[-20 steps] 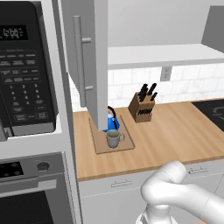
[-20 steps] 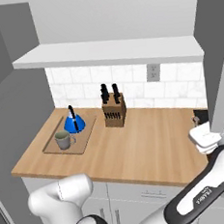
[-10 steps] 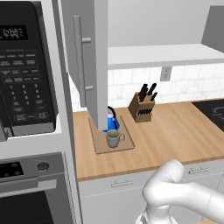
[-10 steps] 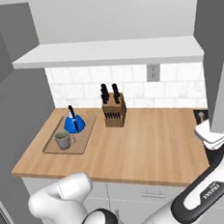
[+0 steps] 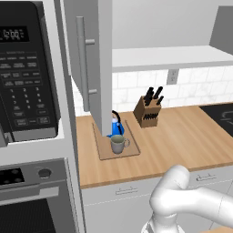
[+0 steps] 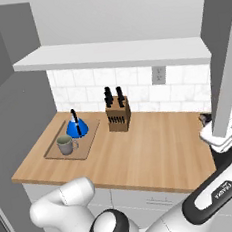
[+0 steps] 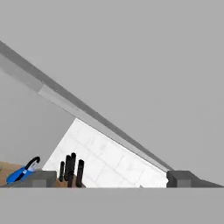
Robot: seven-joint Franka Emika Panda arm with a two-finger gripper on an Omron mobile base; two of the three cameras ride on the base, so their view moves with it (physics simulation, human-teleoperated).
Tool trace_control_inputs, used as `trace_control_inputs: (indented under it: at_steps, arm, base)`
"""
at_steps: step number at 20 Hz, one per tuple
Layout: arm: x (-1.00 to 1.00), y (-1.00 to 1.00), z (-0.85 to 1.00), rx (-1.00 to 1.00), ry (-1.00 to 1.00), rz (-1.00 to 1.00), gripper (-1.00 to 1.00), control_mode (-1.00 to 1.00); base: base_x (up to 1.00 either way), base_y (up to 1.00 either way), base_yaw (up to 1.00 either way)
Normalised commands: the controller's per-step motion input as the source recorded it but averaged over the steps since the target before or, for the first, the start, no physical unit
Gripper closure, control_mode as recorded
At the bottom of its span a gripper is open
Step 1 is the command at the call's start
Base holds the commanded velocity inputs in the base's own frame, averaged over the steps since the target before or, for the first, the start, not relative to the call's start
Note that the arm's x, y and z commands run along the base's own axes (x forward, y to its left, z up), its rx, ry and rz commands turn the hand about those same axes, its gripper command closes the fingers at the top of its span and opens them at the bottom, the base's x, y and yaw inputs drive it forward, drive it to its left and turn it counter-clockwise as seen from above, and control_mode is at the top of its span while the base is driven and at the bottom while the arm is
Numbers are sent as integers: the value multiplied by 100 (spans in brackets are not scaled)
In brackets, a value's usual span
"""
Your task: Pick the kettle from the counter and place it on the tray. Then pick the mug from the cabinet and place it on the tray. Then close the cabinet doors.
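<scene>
On the counter [image 5: 182,136], left of the knife block [image 5: 148,111]: tray [image 5: 129,150] bearing kettle [image 5: 116,127] at its back and mug [image 5: 118,144] at its front, the two close together; both items judged delivered.

Above the knife block: cabinet [image 6: 117,52], white shelf exposed. Left cabinet door [image 5: 98,68] stands swung out over the tray, bar handle [image 5: 82,68] facing away from the shelf. Right cabinet door [image 6: 223,62] also stands out, far right of the knife block, with the arm's hand [image 6: 222,133] at its lower edge.

Tool [image 7: 111,179]: fingers [image 7: 43,177] spread wide, nothing between them, facing the grey panel.

Step in hand, judged: closing the doors. Press flat on the panel's outer face near the free edge, follow the hinge arc, then do the left door without clipping the kettle
</scene>
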Motion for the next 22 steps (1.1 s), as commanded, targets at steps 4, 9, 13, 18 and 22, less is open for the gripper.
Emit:
trace_control_inputs:
  at_steps: [4, 9, 13, 18, 22]
  arm:
    - [4, 49, 0, -25, 0, 12, -100, -100]
    - [5, 38, 0, -21, 0, 12, -100, -100]
    - [7, 47, 0, -20, 0, 5, -100, -100]
    - [21, 51, 2, -17, 0, 1, -100, -100]
    - [25, 45, 7, -17, 0, 0, -100, -100]
  base:
    - [0, 0, 0]
    - [0, 0, 0]
    - [0, 0, 0]
    - [0, 0, 0]
    - [0, 0, 0]
